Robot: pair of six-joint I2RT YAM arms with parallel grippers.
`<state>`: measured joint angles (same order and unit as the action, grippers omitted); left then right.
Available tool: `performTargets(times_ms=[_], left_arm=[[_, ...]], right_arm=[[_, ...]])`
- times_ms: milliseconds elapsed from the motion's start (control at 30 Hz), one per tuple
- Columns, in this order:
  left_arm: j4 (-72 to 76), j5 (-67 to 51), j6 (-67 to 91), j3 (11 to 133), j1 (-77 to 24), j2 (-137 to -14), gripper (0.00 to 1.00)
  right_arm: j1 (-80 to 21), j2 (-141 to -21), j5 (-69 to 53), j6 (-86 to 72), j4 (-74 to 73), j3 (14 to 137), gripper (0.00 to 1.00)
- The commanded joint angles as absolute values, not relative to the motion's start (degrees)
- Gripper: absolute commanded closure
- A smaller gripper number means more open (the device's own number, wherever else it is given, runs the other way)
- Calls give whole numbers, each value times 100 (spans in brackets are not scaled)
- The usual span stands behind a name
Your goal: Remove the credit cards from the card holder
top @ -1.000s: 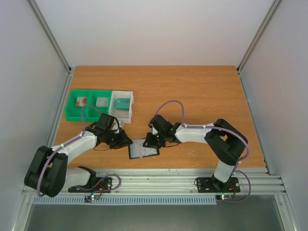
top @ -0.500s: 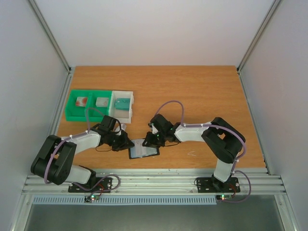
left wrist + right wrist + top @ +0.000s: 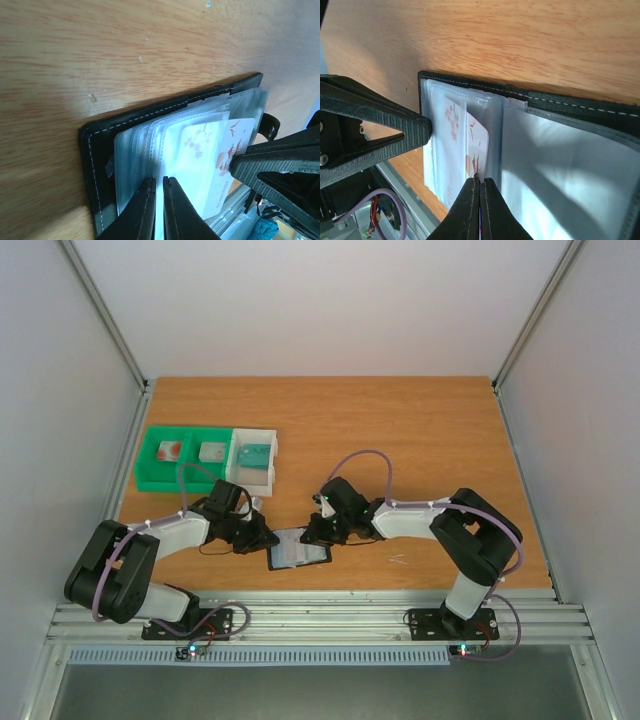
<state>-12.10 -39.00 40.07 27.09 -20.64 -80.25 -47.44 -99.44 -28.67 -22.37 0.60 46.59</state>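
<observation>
Near the table (image 3: 400, 430) edge, you see left gripper (image 3: 159, 200) clamping card holder (image 3: 95, 145) pocket, right gripper (image 3: 480, 197) pinching white credit card (image 3: 476, 142).

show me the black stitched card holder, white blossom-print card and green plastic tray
black stitched card holder (image 3: 96, 167): left wrist, stitched left edge
white blossom-print card (image 3: 207, 152): left wrist, printed face
green plastic tray (image 3: 150, 480): top external, front wall

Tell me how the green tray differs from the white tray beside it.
The green tray is wider, with two compartments side by side; the white tray is narrower. The green tray holds a reddish item and a pale grey one; the white tray holds a teal card. Both are open-topped and stand right beside each other.
</observation>
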Motion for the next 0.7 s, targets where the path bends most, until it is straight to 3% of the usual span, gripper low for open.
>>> performTargets(times_ms=[0,233,367,667], left_arm=[[-1112,-3635,4011,2564,-2085,-8019,92],[-1704,-3620,3983,2876,-2085,-7514,82],[-2135,-3587,3997,3185,-2083,-6958,68],[-2026,-3948,4496,3469,-2083,-6128,51]], right_arm=[[-4677,-9729,-2558,-2274,-158,4442,99],[-4650,-9107,-2198,-2215,-510,4296,99],[-4649,-8669,-2127,-2221,-737,4312,99],[-4645,-8032,-2038,-2408,-927,4436,99]])
